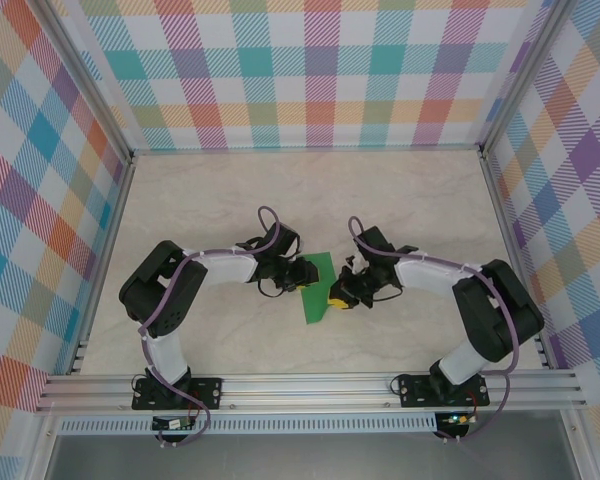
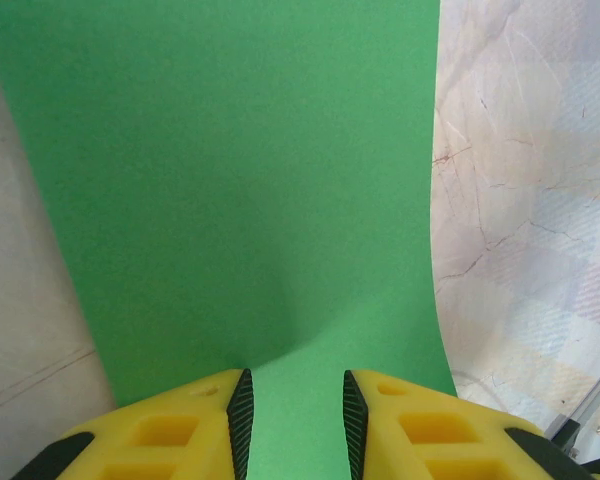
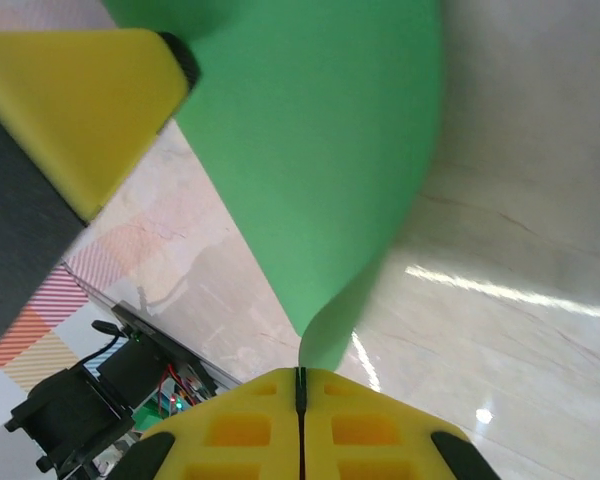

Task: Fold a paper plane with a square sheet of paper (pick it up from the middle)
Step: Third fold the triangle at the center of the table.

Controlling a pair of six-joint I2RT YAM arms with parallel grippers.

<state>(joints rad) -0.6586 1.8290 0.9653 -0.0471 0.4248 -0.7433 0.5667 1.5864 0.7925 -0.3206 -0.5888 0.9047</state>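
Observation:
The square sheet of paper (image 1: pixel 318 288) is bright green and lies at the table's middle, between my two grippers. My left gripper (image 1: pixel 304 276) sits at its left edge. In the left wrist view the sheet (image 2: pixel 250 180) runs under and between the left gripper (image 2: pixel 297 405), whose jaws stand apart with green showing in the gap. My right gripper (image 1: pixel 338 298) is at the sheet's right near corner. In the right wrist view that corner of the sheet (image 3: pixel 320 150) curls up into the shut jaws of the right gripper (image 3: pixel 301 375). A left finger (image 3: pixel 80 100) shows at the upper left.
The pale marbled table top (image 1: pixel 280 190) stretches behind and to both sides of the paper. Checkered walls (image 1: pixel 310 70) close the back and sides. An aluminium rail (image 1: pixel 310 385) carrying the arm bases runs along the near edge.

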